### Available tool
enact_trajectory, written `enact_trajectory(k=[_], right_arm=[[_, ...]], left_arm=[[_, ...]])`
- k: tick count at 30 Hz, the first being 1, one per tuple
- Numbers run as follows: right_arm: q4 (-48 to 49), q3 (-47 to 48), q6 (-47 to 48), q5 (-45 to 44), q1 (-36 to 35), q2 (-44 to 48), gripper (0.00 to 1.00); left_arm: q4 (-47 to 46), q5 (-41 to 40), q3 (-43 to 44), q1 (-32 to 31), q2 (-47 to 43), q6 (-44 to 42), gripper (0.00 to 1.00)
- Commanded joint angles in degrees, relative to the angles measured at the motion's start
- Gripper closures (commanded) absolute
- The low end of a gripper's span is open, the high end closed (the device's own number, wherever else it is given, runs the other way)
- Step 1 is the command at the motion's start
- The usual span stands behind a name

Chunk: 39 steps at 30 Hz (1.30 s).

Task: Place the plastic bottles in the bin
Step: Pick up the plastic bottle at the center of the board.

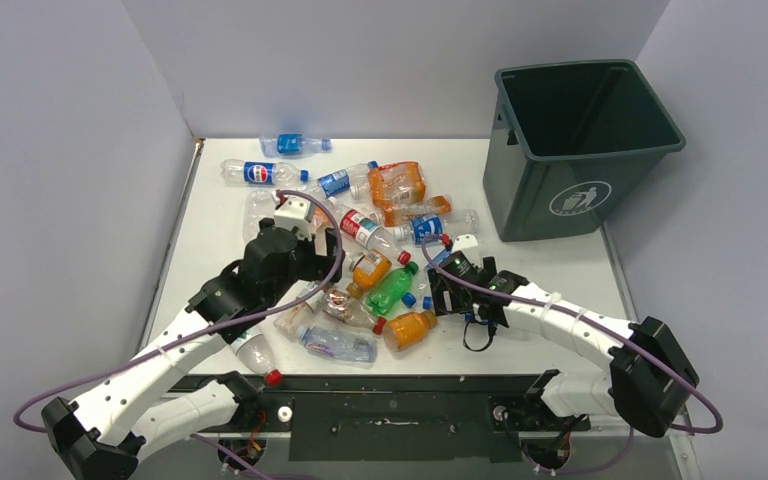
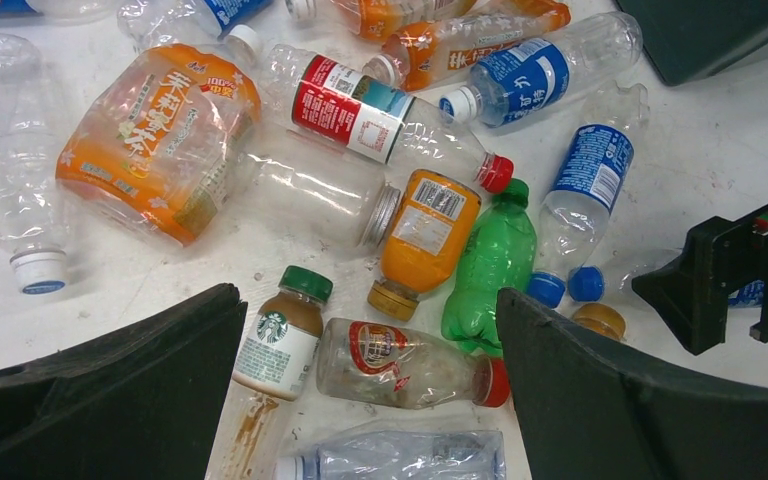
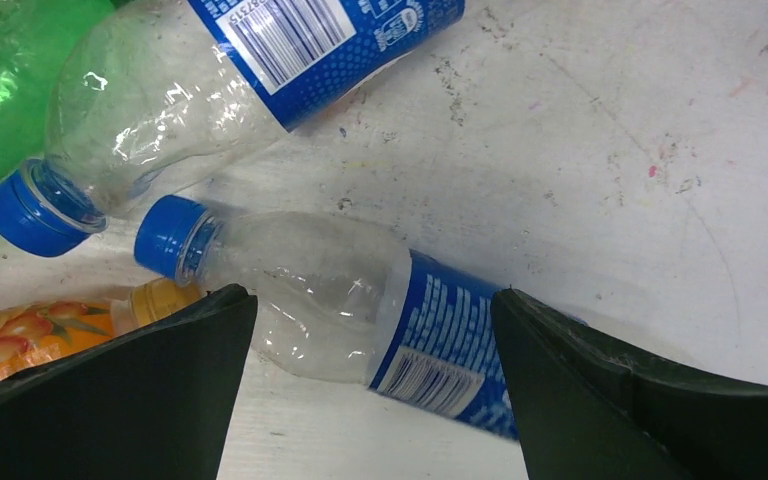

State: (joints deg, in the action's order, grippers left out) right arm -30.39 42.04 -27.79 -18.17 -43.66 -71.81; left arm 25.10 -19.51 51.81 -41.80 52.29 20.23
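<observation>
a: how do the jaws stand on the right?
b: apart. the right gripper (image 3: 372, 315) has its dark fingers spread either side of a blue-capped bottle (image 3: 325, 295), clear with a blue label, lying flat on the table between them. whether either finger touches it, i cannot tell.
a: and the left?
b: the left gripper (image 2: 368, 305) is spread wide too, holding nothing, above the heap. under the gap lie a coffee bottle (image 2: 278, 340) with a green cap and a red-capped bottle (image 2: 400, 365), clear. just beyond them an orange bottle (image 2: 422, 235) and a green bottle (image 2: 490, 262) lie side by side.
a: the other bottles?
b: the plastic bottles (image 1: 380, 215) lie on their sides in a loose heap mid-table, from between the two arms out toward the back wall. a stray bottle (image 1: 255, 355) lies near the front edge, beside the left arm.
a: the bin?
b: the bin (image 1: 560, 195) stands upright at the far right corner, apart from the heap, with a white litter symbol on its front. its top is open, and its dark inner walls show.
a: and around it all?
b: a white table (image 1: 215, 230), scuffed in the wrist views, with pale grey walls on three sides.
</observation>
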Motion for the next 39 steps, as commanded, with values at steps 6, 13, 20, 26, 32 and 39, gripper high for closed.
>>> enact_trajectory(k=[6, 13, 20, 26, 32, 39], right_arm=[[5.44, 0.29, -2.8, -1.26, -0.2, 7.63, 0.1], [9.56, -0.67, -6.56, -0.47, 6.9, 11.83, 0.1], [25.72, -7.54, -17.47, 16.01, 23.1, 9.82, 0.1], [34.1, -7.15, -23.14, 14.61, 23.11, 2.03, 0.1], [38.22, -6.69, -25.61, 15.06, 23.18, -7.13, 0.1], [41.93, -6.77, -26.54, 15.81, 22.77, -13.39, 0.03]], left_arm=[[-0.95, -0.32, 2.44, -2.83, -1.19, -2.6, 0.04], [0.38, 1.89, 3.47, -4.63, 2.44, -4.67, 0.04], [1.71, -0.75, 3.88, -6.17, 4.53, -5.08, 0.04], [1.7, -1.2, 3.8, -6.26, 4.57, -5.11, 0.04], [1.63, -2.47, 3.65, -6.62, 4.4, -5.02, 0.04], [1.74, -3.45, 3.65, -6.89, 4.99, -4.94, 0.04]])
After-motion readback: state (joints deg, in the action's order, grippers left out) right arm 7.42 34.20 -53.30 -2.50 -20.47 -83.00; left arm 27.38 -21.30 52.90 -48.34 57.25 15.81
